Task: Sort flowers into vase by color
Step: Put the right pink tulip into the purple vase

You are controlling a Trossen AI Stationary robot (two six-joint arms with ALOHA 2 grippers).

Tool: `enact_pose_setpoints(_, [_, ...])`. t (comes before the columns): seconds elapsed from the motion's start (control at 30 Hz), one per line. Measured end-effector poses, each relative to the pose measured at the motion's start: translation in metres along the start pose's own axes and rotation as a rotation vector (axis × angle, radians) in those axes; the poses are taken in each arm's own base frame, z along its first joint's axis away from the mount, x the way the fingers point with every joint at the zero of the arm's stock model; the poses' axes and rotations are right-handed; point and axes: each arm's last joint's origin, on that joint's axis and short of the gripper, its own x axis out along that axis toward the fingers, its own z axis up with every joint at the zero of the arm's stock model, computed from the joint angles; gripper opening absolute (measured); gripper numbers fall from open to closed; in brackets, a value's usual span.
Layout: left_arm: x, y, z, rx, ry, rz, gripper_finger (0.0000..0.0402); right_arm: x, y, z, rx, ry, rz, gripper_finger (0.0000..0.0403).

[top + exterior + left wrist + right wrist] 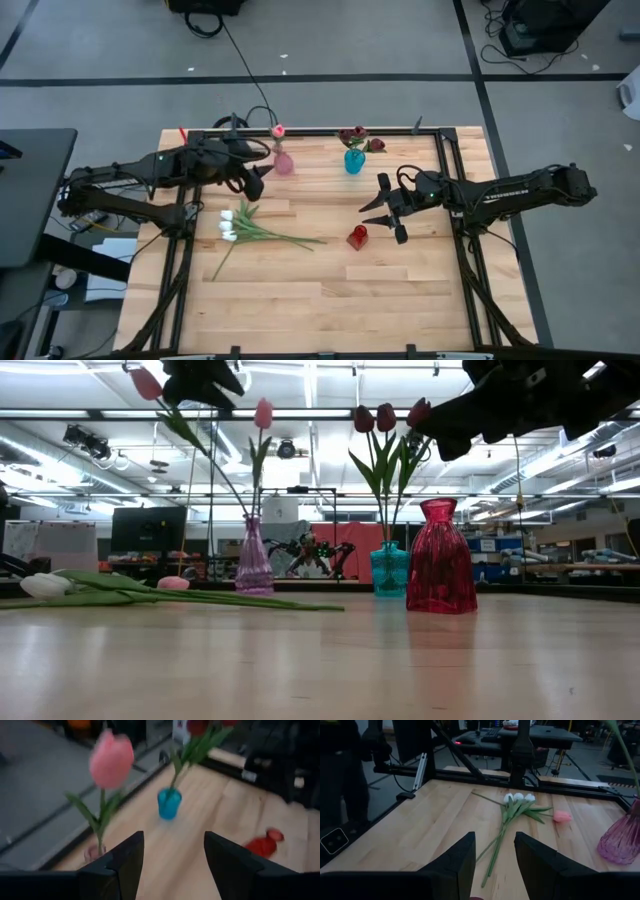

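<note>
A pink vase (283,163) (253,560) holds a pink tulip (111,759), and a second pink tulip (147,383) leans out of it. My left gripper (262,180) (172,865) is open, raised beside that vase, with nothing between its fingers. A teal vase (354,161) (388,570) holds dark red tulips (378,418). Three white tulips (229,225) (518,797) lie flat on the table, and a pink tulip head (562,816) lies beside them. My right gripper (385,218) (495,867) is open, up in the air by the empty red vase (357,237) (437,558).
The table's black frame (440,160) runs along the far and side edges. Bare wood (330,300) fills the near half of the table. A dark side table (30,190) stands to the left, and cables cross the floor beyond the far edge.
</note>
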Motion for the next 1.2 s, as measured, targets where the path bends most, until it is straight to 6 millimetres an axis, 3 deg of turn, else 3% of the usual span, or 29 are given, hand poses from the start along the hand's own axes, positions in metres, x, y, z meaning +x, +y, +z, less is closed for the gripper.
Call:
enact_pose_setpoints(0.47, [-0.001,0.003,-0.028,-0.233,0.345,-0.054,0.0213,0.0,0.0,0.0,0.0,0.004,0.0,0.0149])
enact_pose_setpoints(0.73, [0.004,0.008,-0.022,-0.099,0.23,0.075,0.0212,0.0,0.0,0.002,-0.002,-0.019,-0.002,0.0149])
enact_pose_setpoints(1.07, [0.059,0.01,-0.026,0.027,0.342,0.055,0.0153,0.0,0.0,0.003,0.0,-0.033,-0.002,0.0149])
enact_pose_setpoints(1.2, [0.066,0.011,-0.024,0.041,0.323,0.051,0.0141,0.0,0.0,0.002,0.003,-0.022,-0.002,0.0149])
